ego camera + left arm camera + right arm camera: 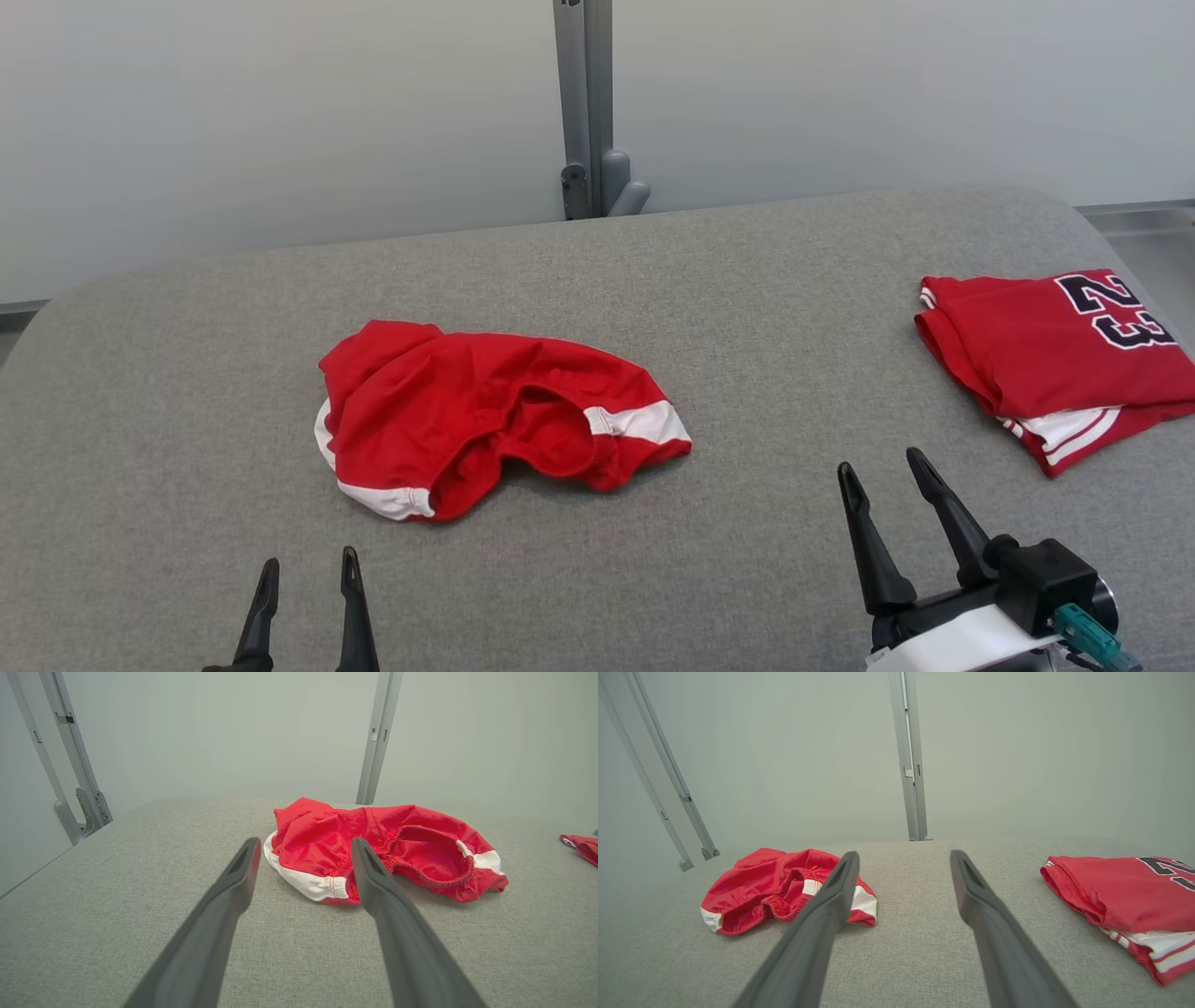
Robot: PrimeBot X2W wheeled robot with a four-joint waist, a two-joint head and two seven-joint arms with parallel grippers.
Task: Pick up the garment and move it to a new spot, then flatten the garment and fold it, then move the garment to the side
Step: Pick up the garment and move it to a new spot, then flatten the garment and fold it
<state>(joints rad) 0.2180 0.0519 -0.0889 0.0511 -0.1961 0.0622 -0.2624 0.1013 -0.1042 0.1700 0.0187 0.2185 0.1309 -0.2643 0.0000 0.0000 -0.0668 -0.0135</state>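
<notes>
two sets of jaws spread, crumpled garment (448, 401) beyond them, untouched

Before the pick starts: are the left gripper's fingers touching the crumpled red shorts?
Apart. The head view shows bare grey surface between the left gripper and the red shorts.

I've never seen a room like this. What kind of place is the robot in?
Probably a robot practice room for folding clothes: a grey fabric table, bare pale walls with a grey metal post, and crumpled red-and-white shorts plus a folded red numbered jersey.
</notes>
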